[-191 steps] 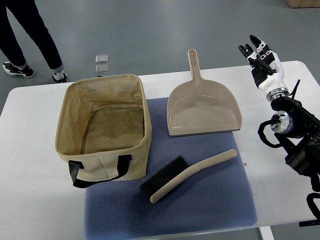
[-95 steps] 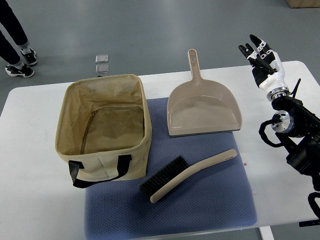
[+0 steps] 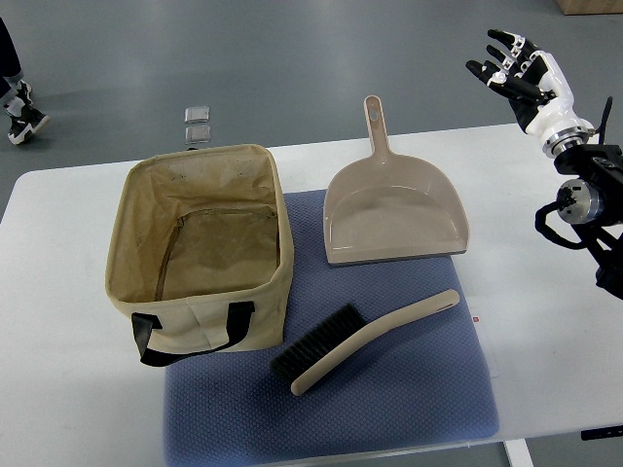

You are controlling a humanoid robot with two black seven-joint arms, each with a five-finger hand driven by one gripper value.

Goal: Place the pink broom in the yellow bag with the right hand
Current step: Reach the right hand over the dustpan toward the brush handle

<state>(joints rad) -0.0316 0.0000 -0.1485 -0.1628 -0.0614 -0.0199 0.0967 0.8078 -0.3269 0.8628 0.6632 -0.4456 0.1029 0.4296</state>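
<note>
The pink broom (image 3: 362,340) lies flat on the blue mat (image 3: 389,399), its black bristles toward the lower left and its handle pointing up and right. The yellow bag (image 3: 136,292) stands open at the left, nothing inside it, black handles at its near side. My right hand (image 3: 518,70) is raised at the upper right, beyond the table's far edge, fingers spread and holding nothing. It is well away from the broom. The left arm does not show.
A pink dustpan (image 3: 394,214) lies behind the broom, handle pointing away. The white table (image 3: 58,389) carries everything. On the floor beyond are two small clear boxes (image 3: 198,124) and a person's shoe (image 3: 19,122) at the far left.
My right arm has lifted and swung up and to the right, farther from the table. The person at the upper left has walked further out of the picture.
</note>
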